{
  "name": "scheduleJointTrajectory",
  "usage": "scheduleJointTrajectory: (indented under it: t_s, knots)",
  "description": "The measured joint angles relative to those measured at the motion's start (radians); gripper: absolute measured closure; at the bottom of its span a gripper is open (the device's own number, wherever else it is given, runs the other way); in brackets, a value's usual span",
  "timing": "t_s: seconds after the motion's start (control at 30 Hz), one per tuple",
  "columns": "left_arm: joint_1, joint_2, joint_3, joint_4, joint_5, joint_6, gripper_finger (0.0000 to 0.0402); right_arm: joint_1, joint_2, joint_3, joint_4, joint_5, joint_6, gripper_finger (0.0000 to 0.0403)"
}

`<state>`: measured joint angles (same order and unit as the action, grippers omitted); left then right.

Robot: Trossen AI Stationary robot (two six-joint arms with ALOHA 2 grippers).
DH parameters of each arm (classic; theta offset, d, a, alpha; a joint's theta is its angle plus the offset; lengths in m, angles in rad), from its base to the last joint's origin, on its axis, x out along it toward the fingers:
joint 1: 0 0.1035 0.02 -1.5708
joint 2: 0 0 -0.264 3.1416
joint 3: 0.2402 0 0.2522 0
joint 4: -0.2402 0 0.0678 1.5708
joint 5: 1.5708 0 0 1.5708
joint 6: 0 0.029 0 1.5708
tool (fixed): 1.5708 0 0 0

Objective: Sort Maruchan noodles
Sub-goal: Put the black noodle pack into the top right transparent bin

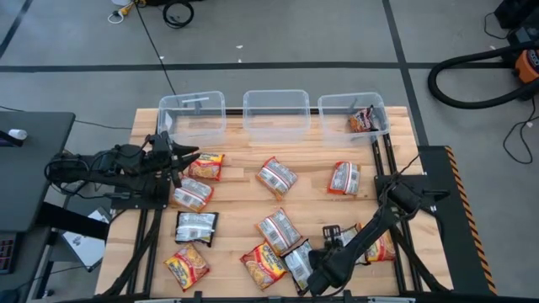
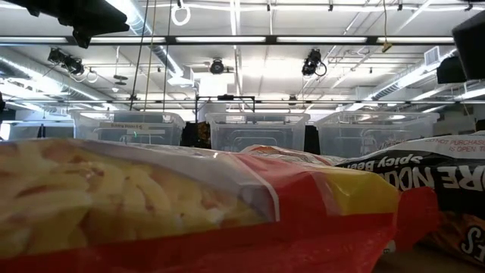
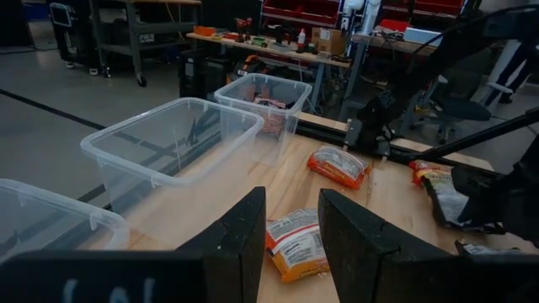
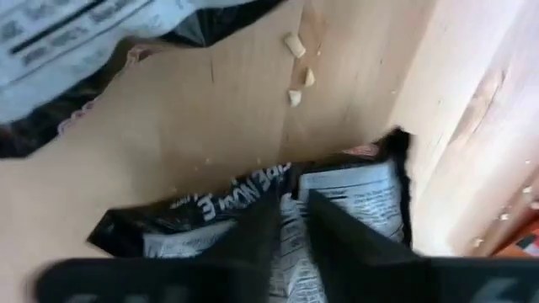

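Observation:
Maruchan packets lie flat and scattered on the wooden table [image 1: 236, 210]: orange-yellow ones [image 1: 187, 265], red-and-silver ones [image 1: 276, 177] and dark ones [image 1: 196, 227]. One packet [image 1: 364, 120] lies in the right clear bin. My left gripper [image 1: 178, 160] is open and hovers off the table near the left bin, beside an orange packet [image 1: 205, 165]. In its wrist view a red-and-silver packet [image 3: 295, 244] shows beyond the gap between the fingers. My right gripper [image 1: 316, 273] is at the near edge, shut on a dark packet [image 1: 299, 263]. My right gripper [image 4: 293, 220] pinches the dark black-and-silver packet at its near end [image 4: 337, 189] between the two fingers, slanting down, the arm reaching in from the far right. The packet lies on the table next to another dark packet [image 4: 50, 67]. The fingers hide the exact place of contact.
Three clear bins stand in a row at the far edge: left [image 1: 192, 114], middle [image 1: 275, 112] and right [image 1: 354, 114]. Noodle crumbs [image 4: 296, 71] lie on the wood. Close to the low camera are an orange-and-red packet [image 2: 151, 205] and a dark one [image 2: 432, 171].

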<state>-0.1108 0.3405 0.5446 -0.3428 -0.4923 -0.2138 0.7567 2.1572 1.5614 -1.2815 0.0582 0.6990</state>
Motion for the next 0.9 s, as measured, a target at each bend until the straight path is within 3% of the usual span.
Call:
scheduleJointTrajectory:
  t_s: [0.07,0.23,0.4,0.57,0.67,0.9]
  knots:
    - [0.0,0.0,0.0,0.0,0.0,0.0,0.0285,-0.011,-0.036,-0.001,-0.001,0.006,0.019,0.0387]
    - [0.0,0.0,0.0,0.0,0.0,0.0,0.0285,-0.045,-0.216,0.0,0.007,0.131,0.105,0.0394]
    - [0.0,0.0,0.0,0.0,0.0,-0.003,0.0285,-0.07,-0.455,0.001,0.048,0.297,0.213,0.0395]
    - [0.0,0.0,0.0,0.0,0.0,-0.01,0.0285,-0.064,-0.663,-0.001,0.136,0.527,0.293,0.0395]
    - [0.0,0.0,0.0,0.001,0.0,-0.011,0.0285,-0.052,-0.785,-0.065,0.288,0.607,0.275,0.0395]
    - [0.0,0.0,0.0,0.002,0.0,-0.022,0.0285,-0.079,-1.007,-0.386,0.715,0.664,0.135,0.0395]
